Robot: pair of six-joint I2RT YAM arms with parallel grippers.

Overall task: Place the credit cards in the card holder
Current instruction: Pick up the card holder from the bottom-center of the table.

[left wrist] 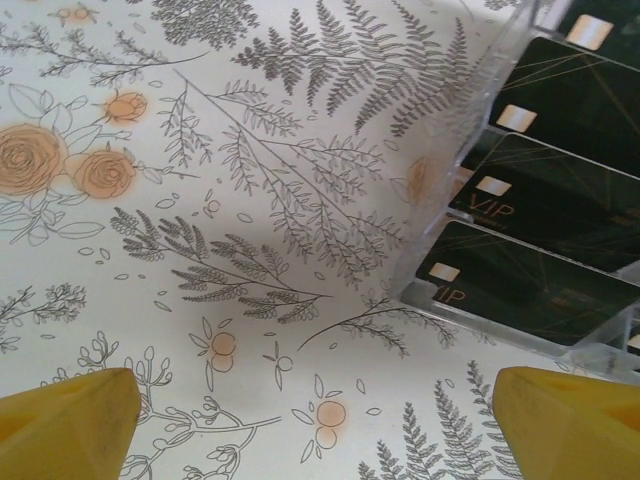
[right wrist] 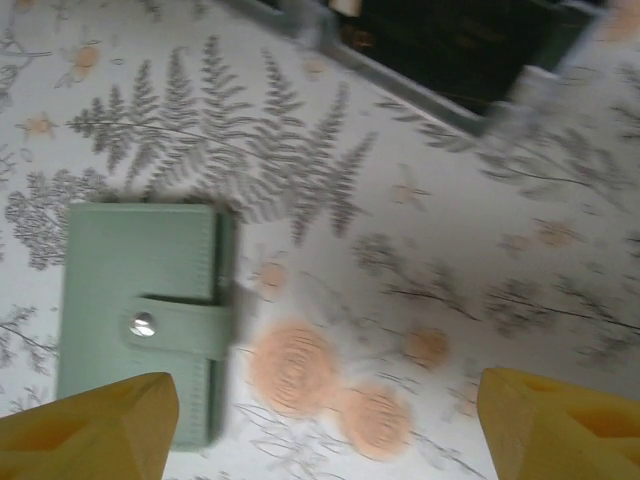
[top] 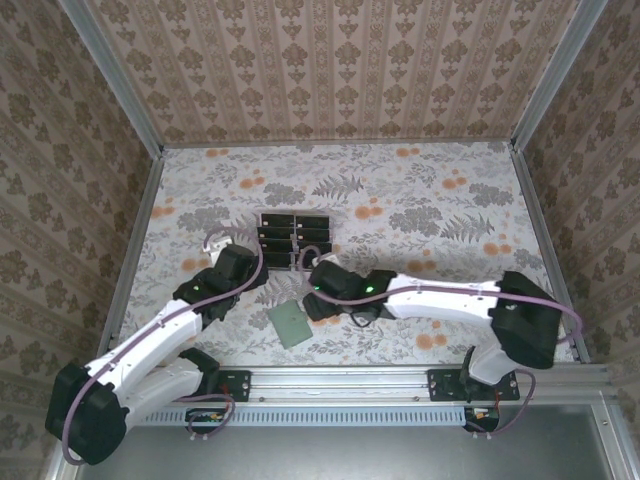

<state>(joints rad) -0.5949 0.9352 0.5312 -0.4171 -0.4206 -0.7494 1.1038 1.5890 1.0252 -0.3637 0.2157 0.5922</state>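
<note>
Several glossy black credit cards [left wrist: 548,200] lie in the compartments of a clear plastic tray [top: 293,238] at mid-table. The card holder [top: 291,323], a pale sage-green wallet, lies flat just in front of it. In the right wrist view the card holder [right wrist: 140,300] is closed by a snap strap. My left gripper [left wrist: 320,430] hovers open over bare cloth, just left of the tray's near corner. My right gripper [right wrist: 325,425] is open with nothing between its yellow fingers [right wrist: 90,430], one of which overlaps the wallet's near edge. From above, the left gripper [top: 243,262] and right gripper [top: 315,292] flank the tray's front.
The table carries a floral cloth [top: 420,200] and is walled in by patterned panels with metal rails [top: 135,240] at the sides. The clear tray's edge [right wrist: 420,100] runs across the top of the right wrist view.
</note>
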